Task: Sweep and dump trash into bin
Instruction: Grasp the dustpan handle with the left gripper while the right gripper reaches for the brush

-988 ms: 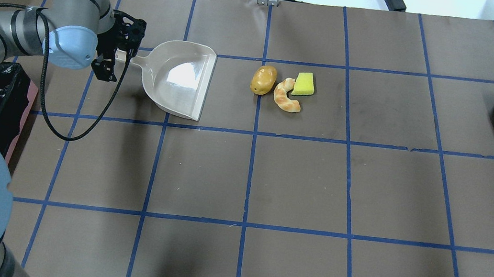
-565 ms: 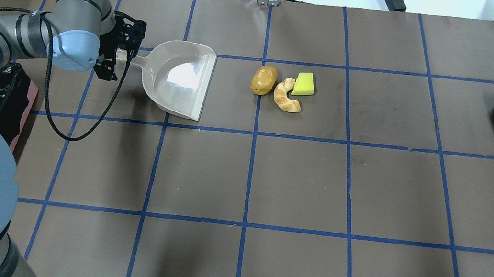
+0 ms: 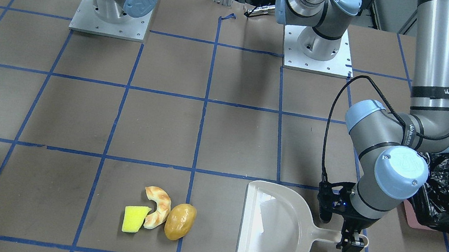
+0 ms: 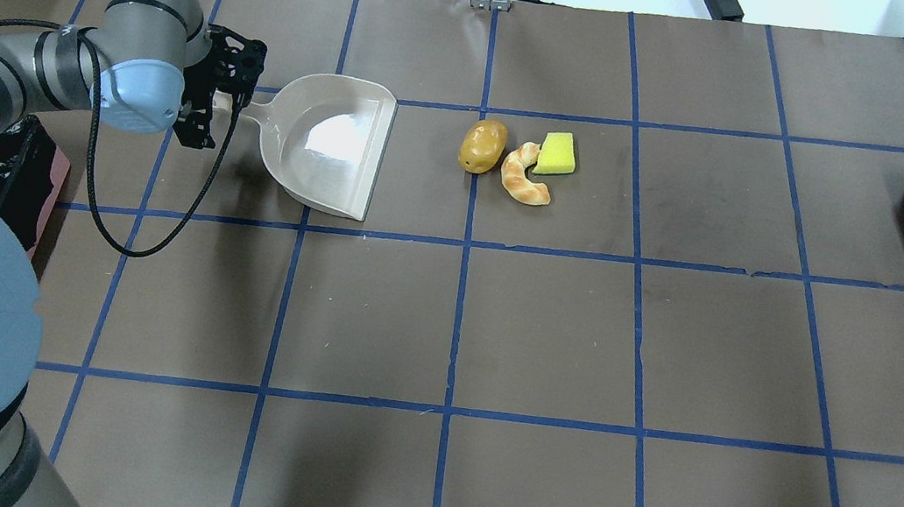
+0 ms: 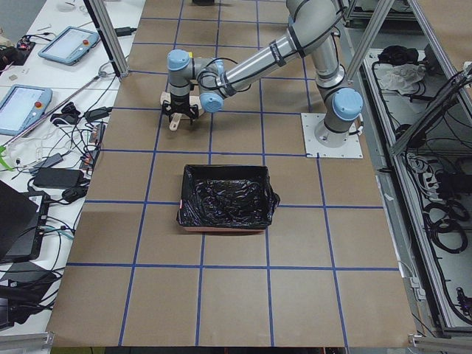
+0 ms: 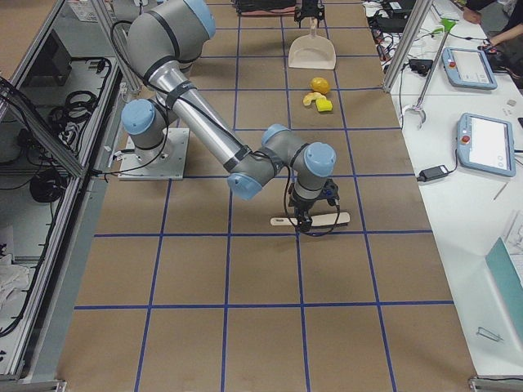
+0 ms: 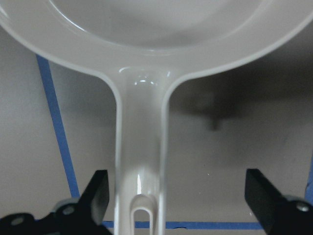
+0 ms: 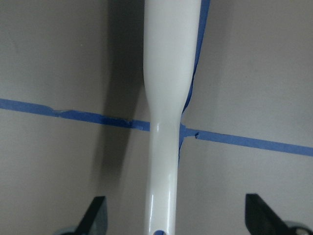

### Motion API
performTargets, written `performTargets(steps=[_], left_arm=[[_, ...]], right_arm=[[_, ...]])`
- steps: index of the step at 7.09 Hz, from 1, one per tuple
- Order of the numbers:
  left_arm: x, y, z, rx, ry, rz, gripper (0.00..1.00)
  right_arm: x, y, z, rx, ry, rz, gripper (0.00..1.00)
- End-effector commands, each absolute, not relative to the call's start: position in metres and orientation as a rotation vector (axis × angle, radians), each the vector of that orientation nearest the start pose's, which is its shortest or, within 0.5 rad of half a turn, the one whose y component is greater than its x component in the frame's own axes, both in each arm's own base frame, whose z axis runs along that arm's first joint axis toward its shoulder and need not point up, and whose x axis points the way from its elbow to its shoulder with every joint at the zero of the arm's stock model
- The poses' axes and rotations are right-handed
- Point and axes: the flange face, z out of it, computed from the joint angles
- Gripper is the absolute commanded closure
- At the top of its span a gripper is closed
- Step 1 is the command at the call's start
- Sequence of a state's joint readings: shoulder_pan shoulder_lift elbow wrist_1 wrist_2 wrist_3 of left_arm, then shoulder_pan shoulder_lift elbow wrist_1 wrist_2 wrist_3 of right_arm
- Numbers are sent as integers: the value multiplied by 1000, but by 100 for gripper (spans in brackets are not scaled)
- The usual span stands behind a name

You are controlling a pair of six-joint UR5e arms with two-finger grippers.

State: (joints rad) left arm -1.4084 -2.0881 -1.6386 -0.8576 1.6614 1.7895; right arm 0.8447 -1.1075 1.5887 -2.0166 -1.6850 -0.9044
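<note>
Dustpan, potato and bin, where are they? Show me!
dustpan (image 4: 325, 147): overhead exterior view, middle of its scoop.
potato (image 4: 482, 146): overhead exterior view, its middle.
bin (image 5: 225, 195): exterior left view, its black bag lining.

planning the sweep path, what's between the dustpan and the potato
Nothing: only bare brown table between the dustpan lip and the potato, clearest in the overhead view.

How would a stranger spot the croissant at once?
Find the white dustpan on the table; three small items lie beyond its open edge. The croissant is the middle one, between potato and sponge: the only curved piece.
</note>
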Motion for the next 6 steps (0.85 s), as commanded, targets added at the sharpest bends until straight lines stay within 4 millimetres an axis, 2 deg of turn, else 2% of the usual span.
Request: performTargets(steps=[1, 2, 3, 4, 5, 6], left_arm=[[-4, -662, 226, -2345, -2285, 38, 2], [0, -663, 225, -2336, -2290, 43, 2], [-1, -665, 227, -2340, -2290, 53, 16], [0, -669, 231, -2346, -2296, 62, 19], [0, -669, 229, -2344, -2295, 60, 30], [0, -670, 230, -2346, -2296, 59, 52]], right_arm=[[-332, -556, 236, -252, 3154, 214, 0], [-333, -554, 234, -251, 3162, 237, 0], [-334, -554, 233, -248, 3167, 256, 1], [-330, -551, 225, -230, 3157, 275, 3], [-329, -546, 220, -215, 3155, 297, 4], [-329, -545, 220, -190, 3162, 313, 7]])
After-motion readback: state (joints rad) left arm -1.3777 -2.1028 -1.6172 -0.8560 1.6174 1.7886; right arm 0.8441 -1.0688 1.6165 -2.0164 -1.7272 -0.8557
